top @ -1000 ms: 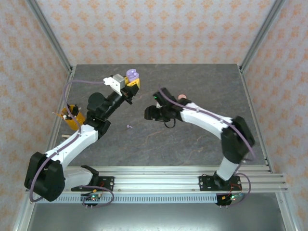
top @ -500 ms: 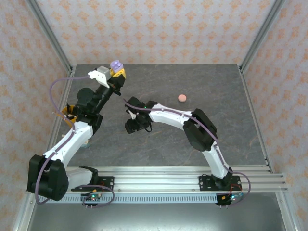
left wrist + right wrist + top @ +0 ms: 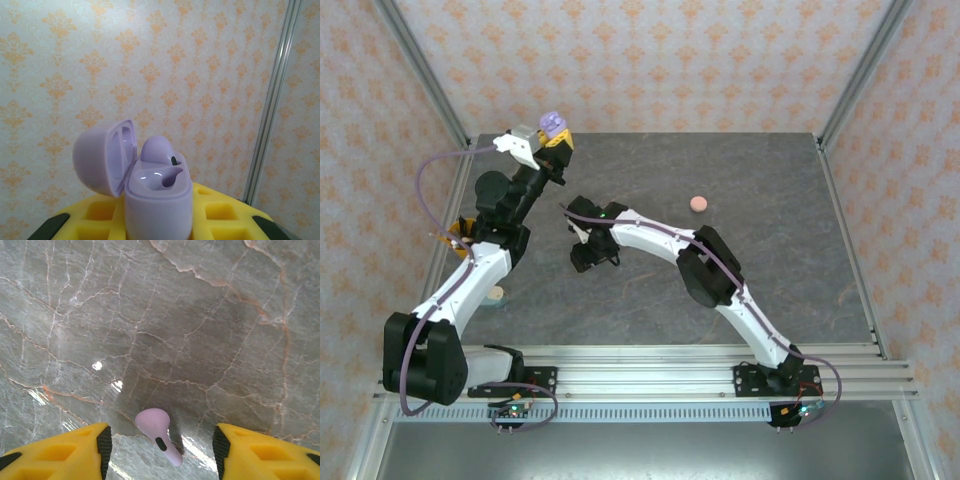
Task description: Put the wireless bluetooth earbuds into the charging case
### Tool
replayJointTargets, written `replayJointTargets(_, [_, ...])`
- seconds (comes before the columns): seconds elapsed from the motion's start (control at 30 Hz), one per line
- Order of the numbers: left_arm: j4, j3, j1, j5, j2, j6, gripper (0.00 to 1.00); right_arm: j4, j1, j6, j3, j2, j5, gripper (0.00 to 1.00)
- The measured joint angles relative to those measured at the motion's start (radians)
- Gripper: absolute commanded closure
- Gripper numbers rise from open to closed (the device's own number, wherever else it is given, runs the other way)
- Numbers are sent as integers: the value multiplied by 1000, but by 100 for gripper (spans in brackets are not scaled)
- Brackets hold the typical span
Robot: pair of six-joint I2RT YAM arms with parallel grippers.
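While the left arm (image 3: 470, 280) is raised toward the upper left of the top view, the left jaws are clamped on the lilac case (image 3: 157, 200), its base pinched between the yellow pads (image 3: 70, 220); the case stands upright, its lid (image 3: 105, 157) swung open to the left, and a lilac earbud (image 3: 156, 147) sits in the base. Left of centre over the grey bench (image 3: 800, 230), the right jaws point down and stand open, wide enough to straddle a loose earbud (image 3: 156, 430); it lies on the bench low in the wrist view, between the yellow fingers (image 3: 95, 450), touching neither; a pink case (image 3: 698, 203) rests well apart, right of centre.
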Motion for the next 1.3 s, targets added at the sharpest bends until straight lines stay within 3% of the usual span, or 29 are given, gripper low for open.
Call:
replayJointTargets(0.3, [7,7,0,0,32,-21,100,-50,8,-26,45,25,47,53])
replayJointTargets(0.57, [8,8,0,0,37,-29,100,-113,34,-47,121,66,123,54])
replayJointTargets(1.17, [8,8,0,0,37,-29,100,-172,64,-61,204,111,190,79])
replayJointTargets(1.3, [7,8,0,0,37,-29,100,-174,65,-57,204,111,196,81])
